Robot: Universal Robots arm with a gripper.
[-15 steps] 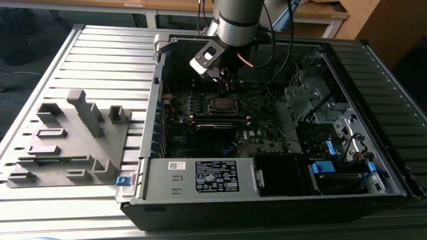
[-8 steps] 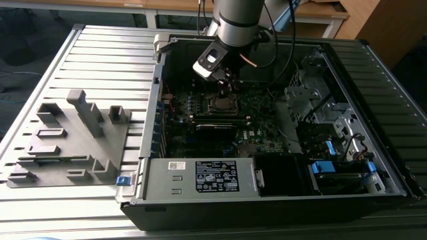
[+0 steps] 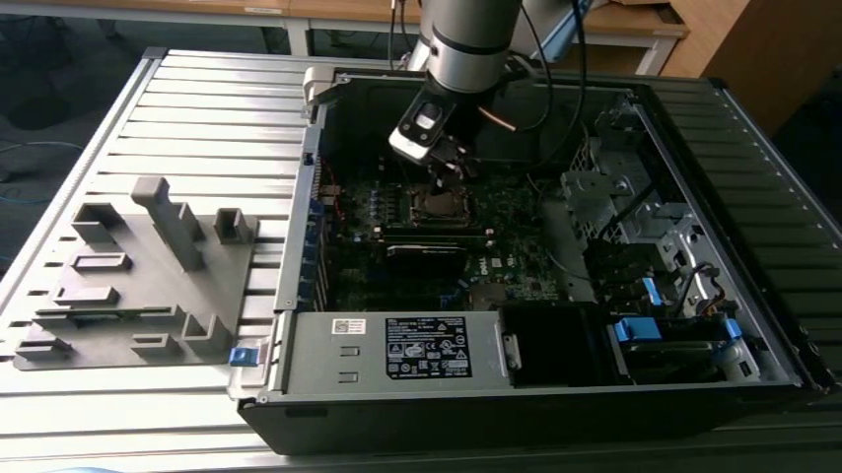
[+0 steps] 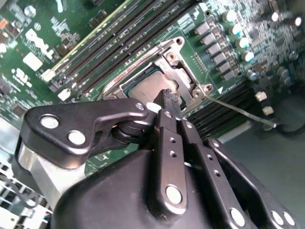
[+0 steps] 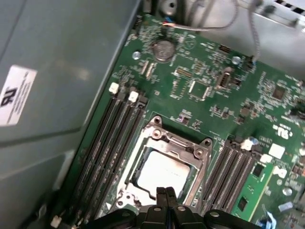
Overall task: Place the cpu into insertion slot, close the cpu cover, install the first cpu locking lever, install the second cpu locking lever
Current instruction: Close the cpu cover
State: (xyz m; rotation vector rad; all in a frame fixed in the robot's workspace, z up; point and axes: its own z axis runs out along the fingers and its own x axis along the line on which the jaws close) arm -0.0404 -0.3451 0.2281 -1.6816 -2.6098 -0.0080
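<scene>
Pincer (image 5: pixel 165 192) pressed together just above the cpu (image 5: pixel 167 172), dull silver-grey square, framed by shiny cpu cover (image 5: pixel 181 142)

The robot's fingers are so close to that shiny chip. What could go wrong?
1. The shut gripper sits right at the edge of the cpu and the cpu cover; a slip might scratch them.
2. The thin lever sticks out sideways and looks unhooked, so the cover may pop up.
3. The memory slots lie close beside the cover; a sideways move might bump them.
</scene>
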